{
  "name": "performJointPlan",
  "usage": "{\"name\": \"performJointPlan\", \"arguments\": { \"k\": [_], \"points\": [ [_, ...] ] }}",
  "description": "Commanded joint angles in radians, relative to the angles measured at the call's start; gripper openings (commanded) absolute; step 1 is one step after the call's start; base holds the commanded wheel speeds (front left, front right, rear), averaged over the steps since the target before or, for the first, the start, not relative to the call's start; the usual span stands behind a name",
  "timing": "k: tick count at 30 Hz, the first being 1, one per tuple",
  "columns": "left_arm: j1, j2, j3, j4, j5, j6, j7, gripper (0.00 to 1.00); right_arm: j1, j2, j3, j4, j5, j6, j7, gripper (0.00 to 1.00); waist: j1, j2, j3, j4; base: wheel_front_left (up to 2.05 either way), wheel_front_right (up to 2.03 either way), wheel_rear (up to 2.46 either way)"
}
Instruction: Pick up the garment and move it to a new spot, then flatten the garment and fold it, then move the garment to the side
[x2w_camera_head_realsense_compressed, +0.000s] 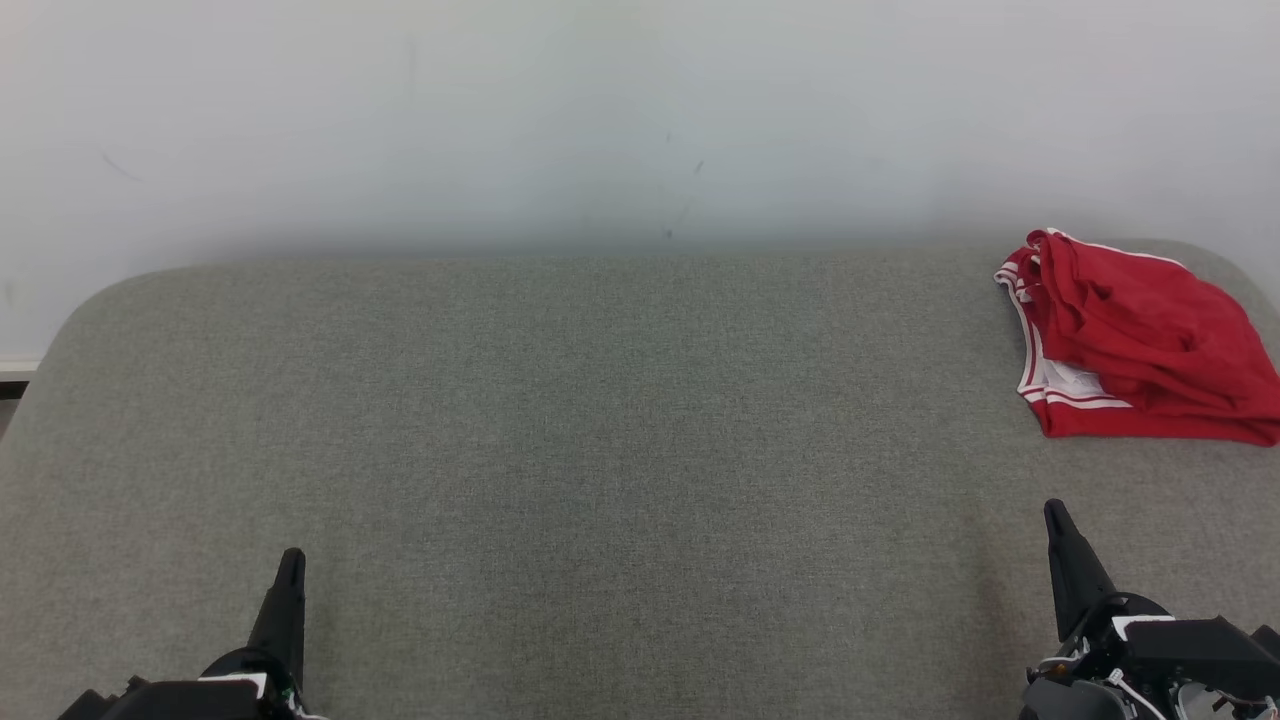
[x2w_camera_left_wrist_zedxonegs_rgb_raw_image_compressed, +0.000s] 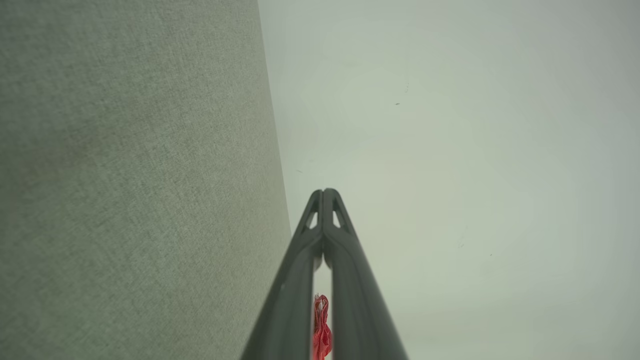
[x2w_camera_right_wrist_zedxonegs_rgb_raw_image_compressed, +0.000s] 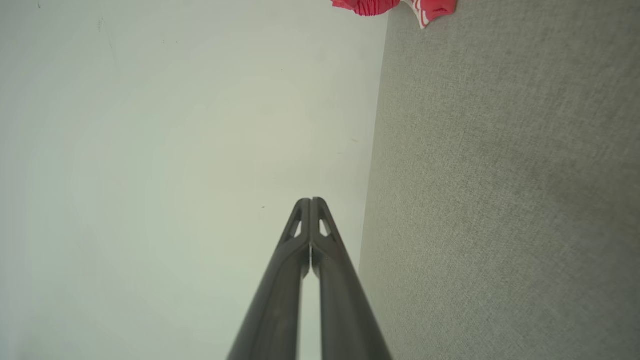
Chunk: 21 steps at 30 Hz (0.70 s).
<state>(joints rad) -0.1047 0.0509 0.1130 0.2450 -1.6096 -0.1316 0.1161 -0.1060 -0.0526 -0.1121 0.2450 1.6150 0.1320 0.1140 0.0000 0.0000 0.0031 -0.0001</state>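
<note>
Head view: the folded red cloth garment with white stripes (x2w_camera_head_realsense_compressed: 1130, 340) lies at the far right of the grey fabric counter (x2w_camera_head_realsense_compressed: 600, 420). Both the left tool (x2w_camera_head_realsense_compressed: 291, 560) and the right tool (x2w_camera_head_realsense_compressed: 1054, 512) are pinched together, away from it.

I'm looking across a grey woven fabric surface (x2w_camera_head_realsense_compressed: 600, 450) whose far corners are curving round. Behind it a pale wall (x2w_camera_head_realsense_compressed: 600, 100) is showing a few faint dark scuffs (x2w_camera_head_realsense_compressed: 697, 167).
</note>
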Motion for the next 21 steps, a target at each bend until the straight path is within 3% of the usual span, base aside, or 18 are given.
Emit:
{"name": "performJointPlan", "arguments": {
  "k": [1,21],
  "points": [
    [-0.009,-0.002,0.003,0.001,-0.006,0.002,0.000,0.00,-0.006,0.002,-0.003,0.000,-0.002,-0.002,0.001,0.00,0.0000,0.0000,0.000,0.000,0.00,0.00,0.00],
    [-0.009,-0.002,0.003,0.001,-0.006,0.002,0.000,0.00,-0.006,0.003,-0.003,0.000,-0.003,-0.002,0.002,0.00,0.0000,0.0000,0.000,0.000,0.00,0.00,0.00]
  ]
}}
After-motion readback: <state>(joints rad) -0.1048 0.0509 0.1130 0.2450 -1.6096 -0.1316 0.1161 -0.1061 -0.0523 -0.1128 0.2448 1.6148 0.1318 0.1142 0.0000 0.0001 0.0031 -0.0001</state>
